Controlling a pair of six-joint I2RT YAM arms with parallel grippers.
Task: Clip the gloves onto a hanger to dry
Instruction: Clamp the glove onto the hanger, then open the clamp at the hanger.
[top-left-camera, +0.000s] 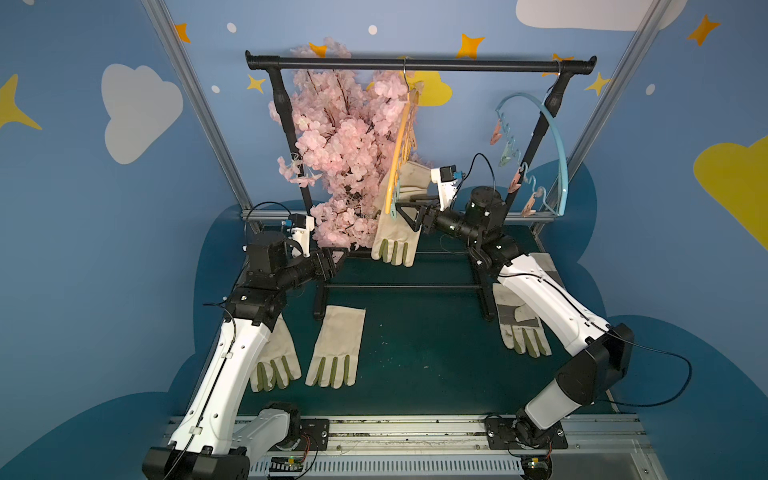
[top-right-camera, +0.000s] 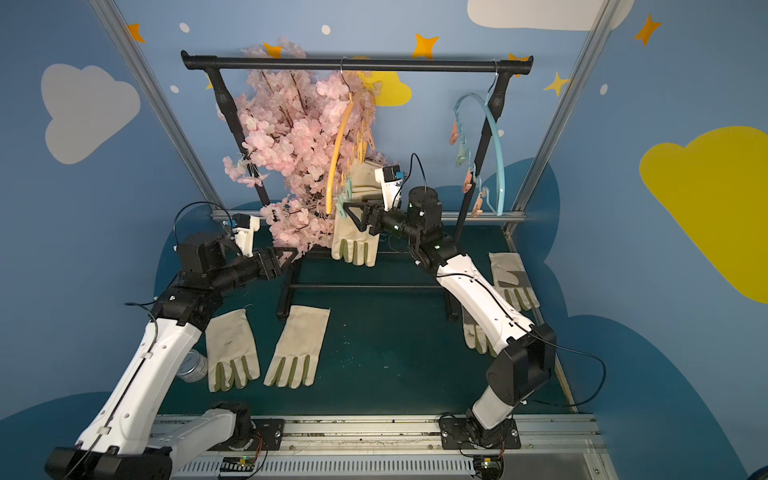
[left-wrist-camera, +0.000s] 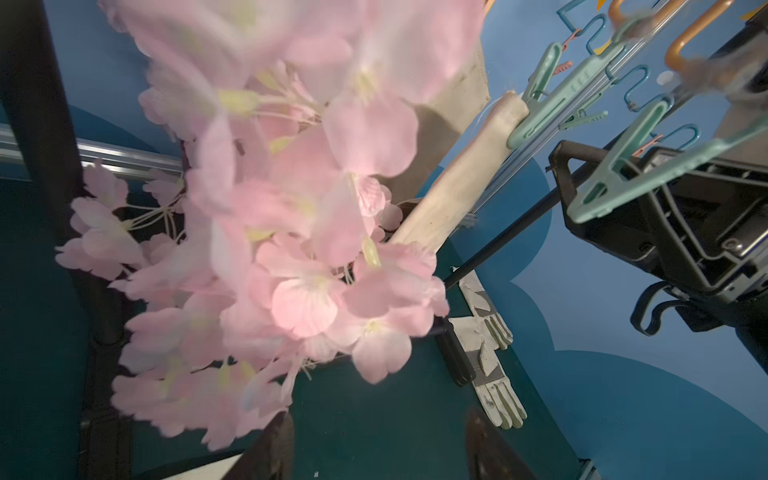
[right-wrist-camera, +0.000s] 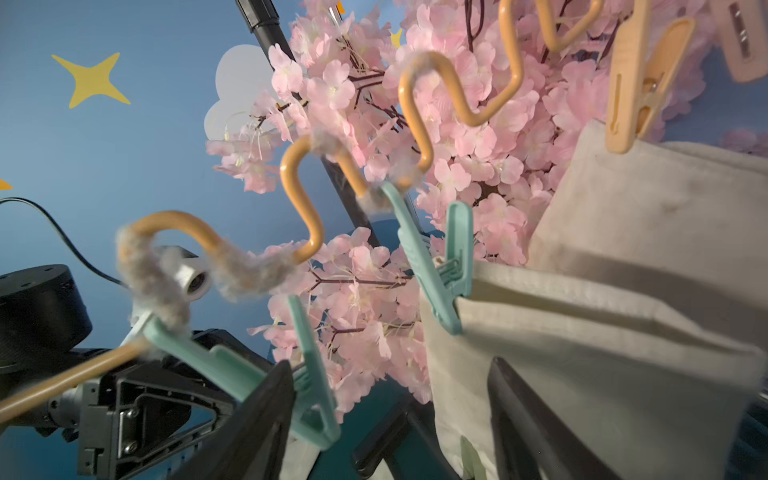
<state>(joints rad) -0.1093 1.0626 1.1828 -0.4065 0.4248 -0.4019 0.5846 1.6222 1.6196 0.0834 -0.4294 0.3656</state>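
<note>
Up at 12 o'clock, two of the gloves (top-left-camera: 392, 239) hang fingers-down from the orange hanger (top-left-camera: 400, 141) on the black rail (top-left-camera: 419, 63). A teal clip (right-wrist-camera: 432, 274) pinches the nearer cuff and a tan clip (right-wrist-camera: 623, 104) the farther one (the right wrist view shows both bites plainly). The right jaws stand wide apart at the hanger's low end, gripping nothing; the nearer cuff hangs between them and a spare teal clip (right-wrist-camera: 309, 374) lies against one finger. The left jaws, at 10 o'clock beside the pink blossom branch (top-left-camera: 336, 158), are open and empty too. Four more gloves lie flat on the green counter (top-left-camera: 415, 353): a left pair (top-right-camera: 297, 340) side by side at 7 o'clock, and a right pair (top-right-camera: 511, 278) at 3 o'clock, one of them partly under the right arm (top-left-camera: 552, 307). A blue hanger (top-left-camera: 564, 178) with its own clips hangs at 1 o'clock.
</note>
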